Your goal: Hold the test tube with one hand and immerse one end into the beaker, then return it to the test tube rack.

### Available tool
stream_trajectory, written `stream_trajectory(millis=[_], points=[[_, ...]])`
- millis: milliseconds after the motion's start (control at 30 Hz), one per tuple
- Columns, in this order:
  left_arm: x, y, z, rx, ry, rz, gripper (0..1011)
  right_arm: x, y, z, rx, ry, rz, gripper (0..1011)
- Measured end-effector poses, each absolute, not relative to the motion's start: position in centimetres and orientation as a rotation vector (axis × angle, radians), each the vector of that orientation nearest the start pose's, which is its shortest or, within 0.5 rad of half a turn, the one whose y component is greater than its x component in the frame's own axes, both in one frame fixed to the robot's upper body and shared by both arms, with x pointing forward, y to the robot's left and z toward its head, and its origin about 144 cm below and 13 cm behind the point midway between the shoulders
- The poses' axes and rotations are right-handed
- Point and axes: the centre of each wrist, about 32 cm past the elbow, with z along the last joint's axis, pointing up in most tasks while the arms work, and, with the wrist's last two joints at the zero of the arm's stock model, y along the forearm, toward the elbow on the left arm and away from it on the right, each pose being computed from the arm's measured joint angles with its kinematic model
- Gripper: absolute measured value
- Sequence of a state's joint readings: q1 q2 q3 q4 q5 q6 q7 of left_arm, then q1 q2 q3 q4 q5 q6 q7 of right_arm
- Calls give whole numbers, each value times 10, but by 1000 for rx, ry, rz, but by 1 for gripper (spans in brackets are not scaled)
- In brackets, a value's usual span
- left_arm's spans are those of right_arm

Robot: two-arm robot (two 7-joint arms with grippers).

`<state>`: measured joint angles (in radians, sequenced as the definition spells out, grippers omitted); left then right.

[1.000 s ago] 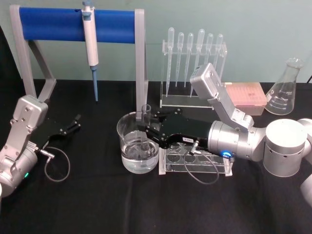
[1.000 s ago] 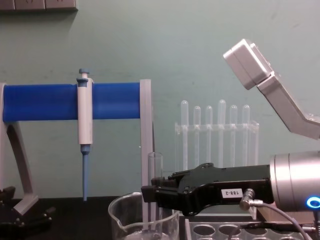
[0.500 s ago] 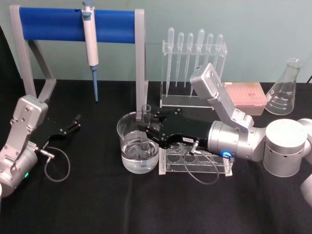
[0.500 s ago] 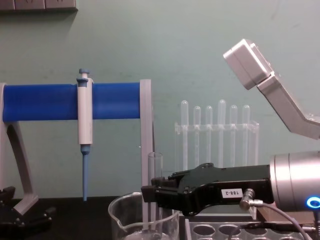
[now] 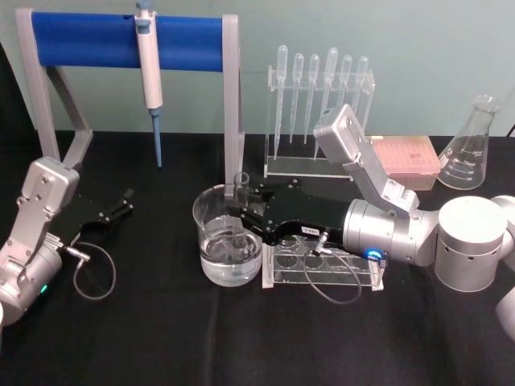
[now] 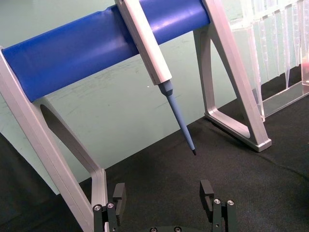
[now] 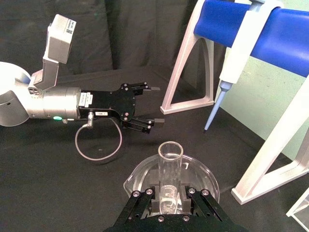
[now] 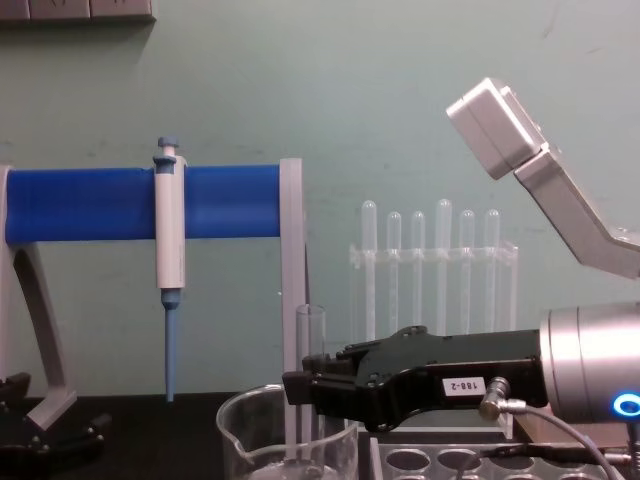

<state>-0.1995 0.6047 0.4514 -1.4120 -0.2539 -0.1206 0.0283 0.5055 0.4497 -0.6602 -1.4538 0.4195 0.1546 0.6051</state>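
- The right hand [image 5: 241, 212] is gripping the test tube [image 5: 240, 185] just below its mouth, with its fingers closed on the glass.
- The tube is standing upright, its lower end inside the beaker [image 5: 211, 241] and apparently dipping into the liquid.
- The test tube rack [image 5: 354, 277] is lying just right of the beaker, under the right wrist. The return is likely calling for a straight lift, then a short shift right.
- The left hand [image 5: 122, 203] is resting open, far left.
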Motion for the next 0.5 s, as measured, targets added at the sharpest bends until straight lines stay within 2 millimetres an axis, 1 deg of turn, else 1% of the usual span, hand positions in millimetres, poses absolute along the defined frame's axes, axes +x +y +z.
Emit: stream_trajectory(millis=[500], points=[[489, 310, 1140, 304, -285, 1248, 1000, 545, -194, 1223, -231, -78, -465, 234]])
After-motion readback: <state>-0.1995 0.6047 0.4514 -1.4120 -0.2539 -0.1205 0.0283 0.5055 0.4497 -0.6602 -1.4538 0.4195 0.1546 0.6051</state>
